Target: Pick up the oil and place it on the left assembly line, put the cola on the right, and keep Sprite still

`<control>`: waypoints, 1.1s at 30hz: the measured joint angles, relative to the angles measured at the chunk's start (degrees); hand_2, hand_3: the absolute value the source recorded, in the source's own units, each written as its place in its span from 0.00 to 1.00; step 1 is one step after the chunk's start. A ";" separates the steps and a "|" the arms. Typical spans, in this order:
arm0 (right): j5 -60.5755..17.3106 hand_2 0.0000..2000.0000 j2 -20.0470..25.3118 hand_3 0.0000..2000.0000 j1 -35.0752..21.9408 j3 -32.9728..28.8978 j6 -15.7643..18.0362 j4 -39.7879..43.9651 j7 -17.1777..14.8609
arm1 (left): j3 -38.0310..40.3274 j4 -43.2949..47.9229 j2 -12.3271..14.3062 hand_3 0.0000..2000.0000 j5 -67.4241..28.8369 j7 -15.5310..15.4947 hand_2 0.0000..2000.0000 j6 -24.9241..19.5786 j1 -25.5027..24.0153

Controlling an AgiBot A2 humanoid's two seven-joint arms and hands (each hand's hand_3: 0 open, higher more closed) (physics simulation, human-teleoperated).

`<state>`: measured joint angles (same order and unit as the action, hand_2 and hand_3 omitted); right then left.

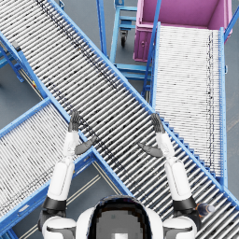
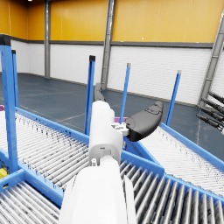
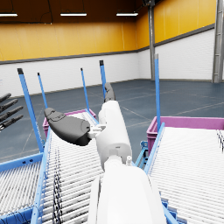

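From the head camera I see the left hand (image 1: 76, 135) and the right hand (image 1: 160, 137) raised over the middle roller conveyor (image 1: 107, 93), both holding nothing, with fingers straight and thumbs spread toward each other. A small dark bottle (image 1: 205, 208) lies on that conveyor's near end, just beside my right upper arm; I cannot tell which drink it is. The left assembly line (image 1: 28, 144) and right assembly line (image 1: 186, 84) flank it, with a pink bin (image 1: 186, 11) beyond the right one.

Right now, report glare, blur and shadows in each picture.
Head view: middle conveyor shows dark speckled aliasing on its rollers; no glare. Left wrist view: even light, left hand sharp. Right wrist view: ceiling lamps bright, unflared; right hand sharp.
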<state>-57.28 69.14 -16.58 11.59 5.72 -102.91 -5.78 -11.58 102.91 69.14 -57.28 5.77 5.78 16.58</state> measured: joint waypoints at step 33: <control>0.00 0.00 0.00 0.00 0.00 0.00 0.00 0.00 0.00 | 0.00 0.00 0.00 0.00 0.00 0.00 0.00 0.00 0.00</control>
<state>-57.28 69.14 -16.58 11.59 5.72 -102.91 -5.78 -11.58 102.91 69.14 -57.28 5.77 5.78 16.58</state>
